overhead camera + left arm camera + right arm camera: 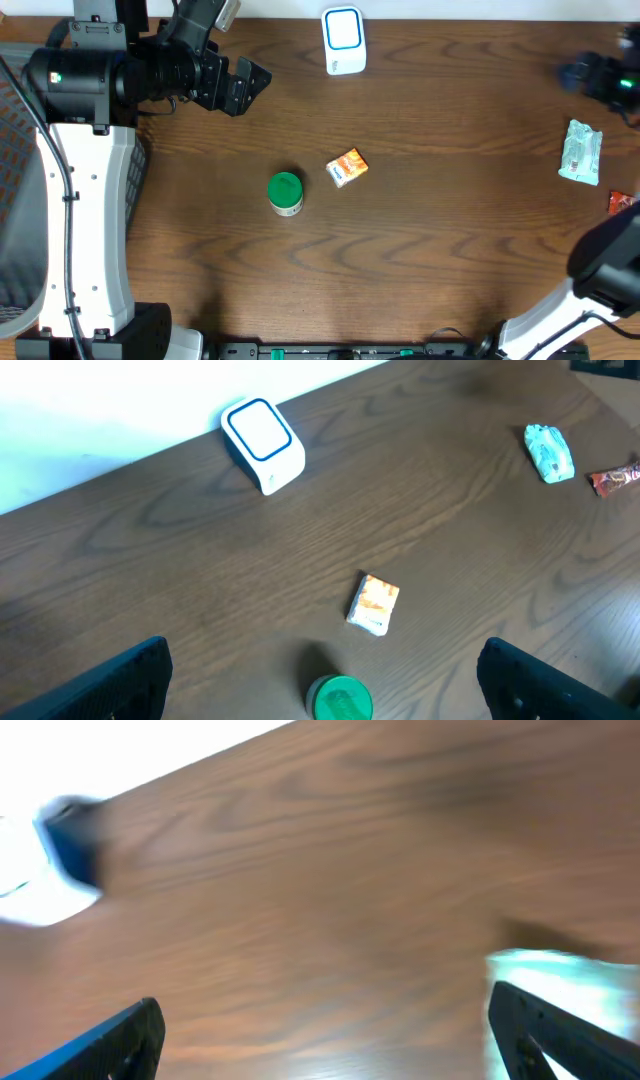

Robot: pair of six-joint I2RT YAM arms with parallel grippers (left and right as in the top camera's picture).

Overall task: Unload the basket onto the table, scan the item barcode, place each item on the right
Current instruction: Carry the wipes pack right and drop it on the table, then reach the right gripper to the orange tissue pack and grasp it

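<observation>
Both pincers stand with jaws wide apart and empty: the left pincer [248, 88] hangs over the far left of the tabletop [440, 270], the right pincer [325, 1005] over its far right corner, seen blurred. The white, blue-framed scanner [343, 40] stands at the middle of the far edge. The loose items lie apart from it: an orange packet [348, 167] and a green-lidded jar [285, 192] near the centre, a pale green packet [581, 152] and a red wrapper [622, 202] at the right edge.
</observation>
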